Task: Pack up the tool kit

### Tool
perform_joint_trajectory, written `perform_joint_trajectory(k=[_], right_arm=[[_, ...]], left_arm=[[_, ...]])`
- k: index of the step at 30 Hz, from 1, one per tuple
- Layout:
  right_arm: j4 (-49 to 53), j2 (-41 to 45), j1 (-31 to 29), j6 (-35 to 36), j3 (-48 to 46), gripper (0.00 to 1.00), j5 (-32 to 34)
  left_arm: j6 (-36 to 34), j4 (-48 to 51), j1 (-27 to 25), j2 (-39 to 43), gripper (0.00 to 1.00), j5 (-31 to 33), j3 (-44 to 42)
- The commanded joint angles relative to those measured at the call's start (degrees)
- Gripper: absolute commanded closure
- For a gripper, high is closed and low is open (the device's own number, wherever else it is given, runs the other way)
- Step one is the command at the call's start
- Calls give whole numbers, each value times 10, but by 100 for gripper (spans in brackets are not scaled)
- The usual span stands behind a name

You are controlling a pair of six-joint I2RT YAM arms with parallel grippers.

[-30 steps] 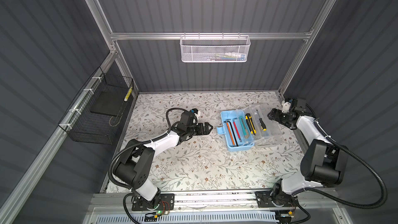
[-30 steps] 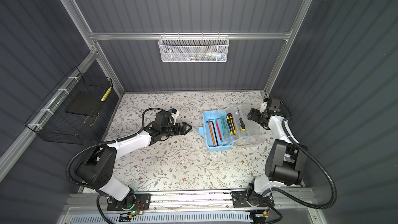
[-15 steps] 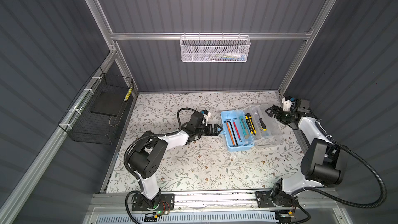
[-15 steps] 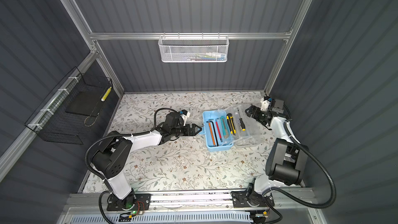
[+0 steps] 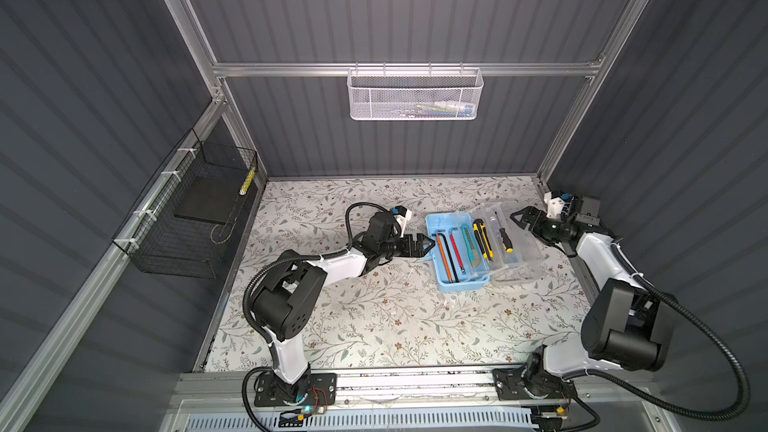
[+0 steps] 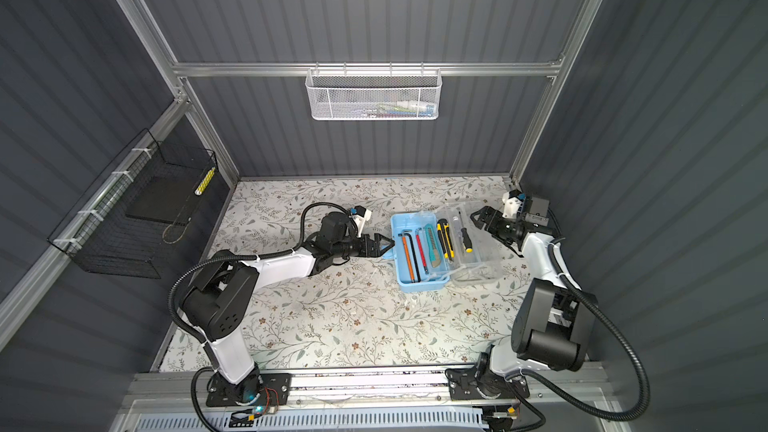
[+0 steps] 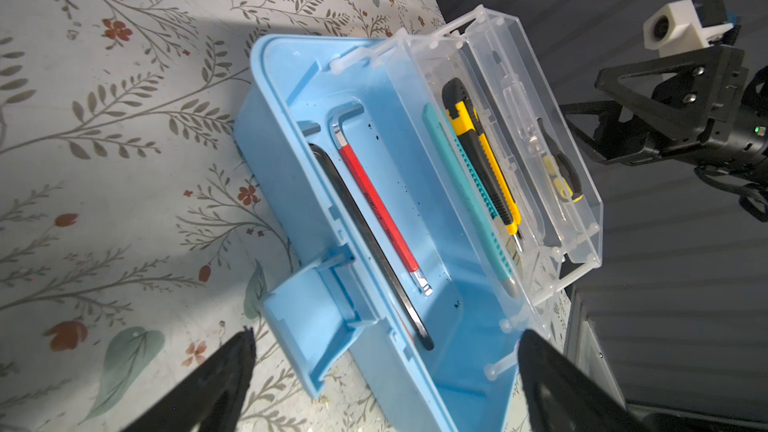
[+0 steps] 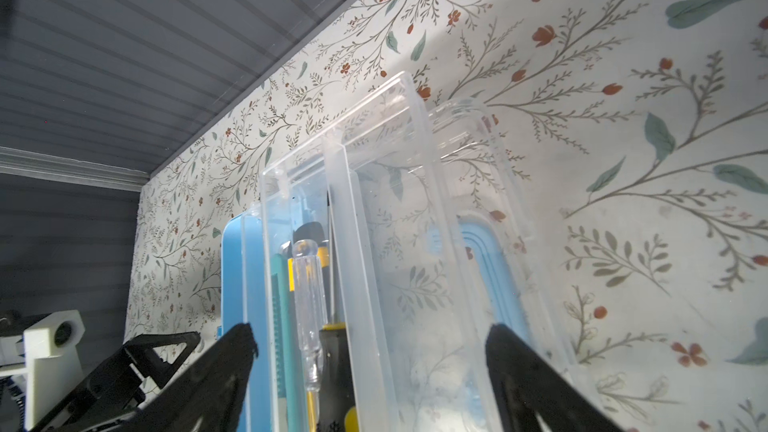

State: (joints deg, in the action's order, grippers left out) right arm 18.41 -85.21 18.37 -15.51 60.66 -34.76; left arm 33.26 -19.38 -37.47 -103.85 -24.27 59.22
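1. Walls (image 5: 374, 14): dark grey ribbed panels on three sides, matt, with vertical ridges.
2. Frame (image 5: 291, 69): bare aluminium rails with slotted profiles, forming the corner posts and one crossbar.
3. Table (image 5: 374, 317): flat and covered by a pale cloth printed with grey-green sprigs and small rust-red flowers.
4. Left arm (image 5: 332, 263) and right arm (image 5: 602, 255): white shells, black joints and ribbed black cables, both bolted to the front rail.
5. Black wire basket (image 5: 174, 259): an open square grid tied to the left rail, with a dark flat slab inside.
6. White mesh basket (image 5: 415, 97): fine perforated metal with rounded corners, hung from the crossbar. Its contents are too small to tell.
7. Tool kit (image 5: 457, 282): a light-blue moulded plastic box lying right of the table's centre, between the two grippers. Its clear lid (image 5: 519, 251) is swung open toward the right arm.
8. Left gripper (image 5: 428, 245): jaws spread wide and empty, at the kit's left wall. Whether it touches the wall cannot be told.
9. Right gripper (image 5: 524, 224): jaws parted and empty, just beside the lid's far edge.
10. Contents:
   - In the blue base lie a black hex key (image 7: 365, 243), a red hex key (image 7: 382, 205) and an orange hex key.
   - In the clear plastic lie a teal cutter, a yellow cutter (image 5: 483, 238), a black-handled screwdriver (image 5: 505, 239) and a clear-handled screwdriver (image 8: 309, 305).
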Motion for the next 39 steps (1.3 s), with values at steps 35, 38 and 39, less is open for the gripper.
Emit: perform_joint_trajectory(k=[35,38,39], right_arm=[[9,30,-9,-13,-48,7,-43],[14,32,-16,-12,-48,7,-58],[14,34,-19,-12,-48,7,-64]], left_arm=[[-17,-17,-20,-41,0,-14,6],[-13,-23,-21,-44,0,-17,8],[-13,-23,-22,-44,0,-18,10]])
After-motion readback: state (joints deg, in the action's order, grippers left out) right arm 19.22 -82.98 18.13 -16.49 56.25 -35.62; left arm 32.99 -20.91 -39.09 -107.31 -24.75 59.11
